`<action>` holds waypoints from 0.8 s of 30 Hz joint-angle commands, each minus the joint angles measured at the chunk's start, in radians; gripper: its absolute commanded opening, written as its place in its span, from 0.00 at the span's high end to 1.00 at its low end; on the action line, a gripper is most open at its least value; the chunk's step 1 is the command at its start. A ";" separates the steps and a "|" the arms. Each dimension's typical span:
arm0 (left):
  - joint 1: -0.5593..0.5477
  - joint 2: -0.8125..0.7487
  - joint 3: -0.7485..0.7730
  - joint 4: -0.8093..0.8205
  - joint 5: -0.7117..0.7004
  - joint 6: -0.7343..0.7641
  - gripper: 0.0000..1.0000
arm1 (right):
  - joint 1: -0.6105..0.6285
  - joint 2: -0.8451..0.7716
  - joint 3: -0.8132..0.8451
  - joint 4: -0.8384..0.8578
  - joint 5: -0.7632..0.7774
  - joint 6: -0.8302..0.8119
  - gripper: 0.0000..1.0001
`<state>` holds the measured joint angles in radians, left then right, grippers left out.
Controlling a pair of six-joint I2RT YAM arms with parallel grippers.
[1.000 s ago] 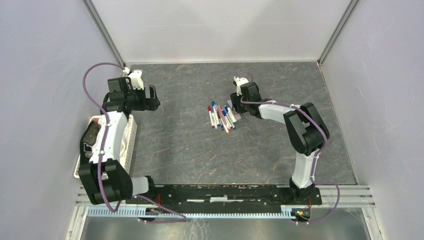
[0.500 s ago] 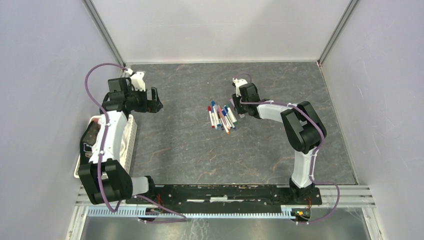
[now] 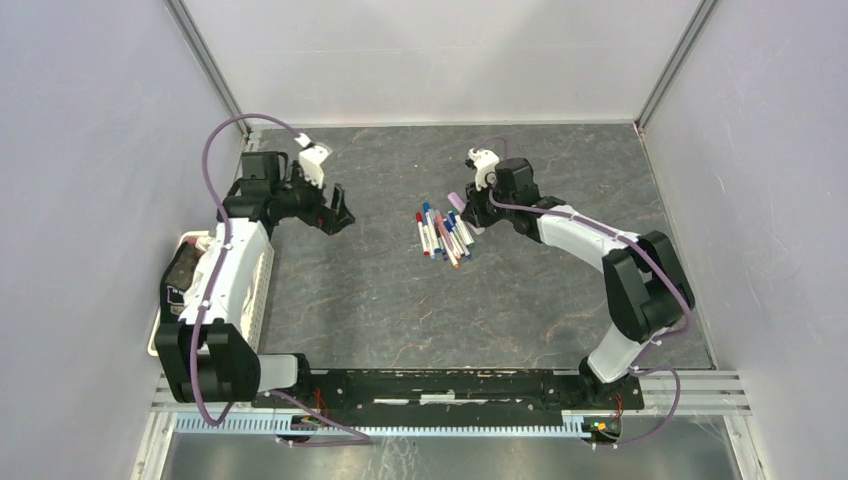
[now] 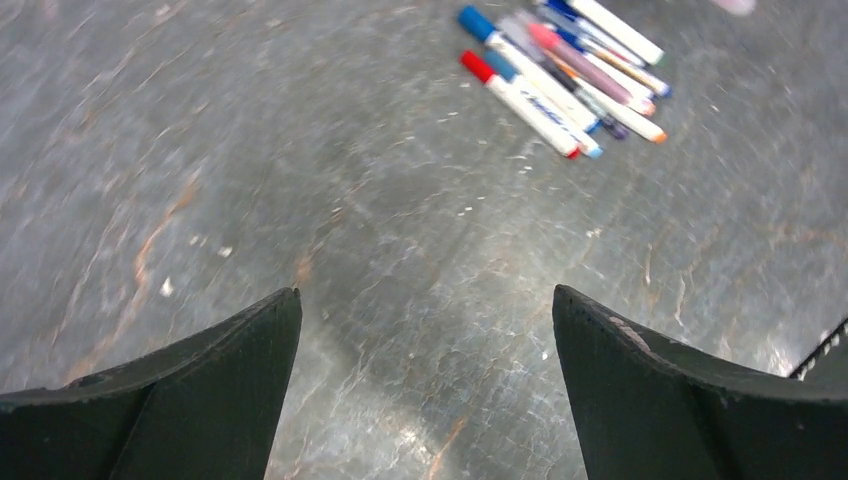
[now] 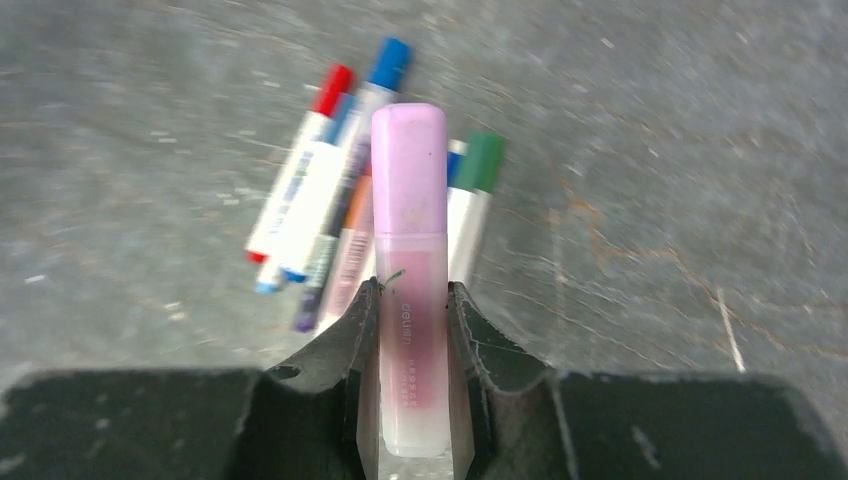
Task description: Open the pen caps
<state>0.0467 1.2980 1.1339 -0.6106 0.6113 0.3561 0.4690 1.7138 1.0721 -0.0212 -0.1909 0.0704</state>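
Observation:
Several thin pens [image 3: 443,232] lie bunched mid-table, white barrels with red, blue and green pen caps; they also show as pens [image 4: 560,75] at the top of the left wrist view. My right gripper [image 5: 413,290] is shut on the barrel of the thick pink pen [image 5: 410,200], whose pink cap [image 5: 408,160] sticks out forward over the pile. From above, the right gripper [image 3: 474,207] is at the pile's far right edge. My left gripper [image 3: 340,213] hangs open and empty left of the pile, and the left wrist view shows the left gripper [image 4: 425,293] over bare table.
A white basket [image 3: 262,270] with a dark object inside stands at the left wall beside the left arm. Grey walls close in the table on three sides. A metal rail [image 3: 450,385] carries both arm bases at the near edge.
The right gripper's jaws have closed on the pink pen. The left arm has swung right, towards the pens, its jaws staying wide.

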 commanded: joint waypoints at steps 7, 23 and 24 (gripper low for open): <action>-0.232 -0.093 0.027 -0.081 0.095 0.560 0.00 | 0.016 -0.105 -0.007 0.052 -0.655 0.151 1.00; -0.578 -0.272 -0.180 -0.074 -0.100 1.174 0.02 | 0.188 -0.037 0.025 0.176 -0.835 0.344 1.00; -0.585 -0.275 -0.189 -0.075 -0.108 1.188 0.03 | 0.192 -0.039 0.027 0.181 -0.838 0.350 1.00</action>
<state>-0.5087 1.0439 0.9878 -0.7105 0.5613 1.3613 0.6479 1.6714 1.0504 0.1032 -0.9703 0.3782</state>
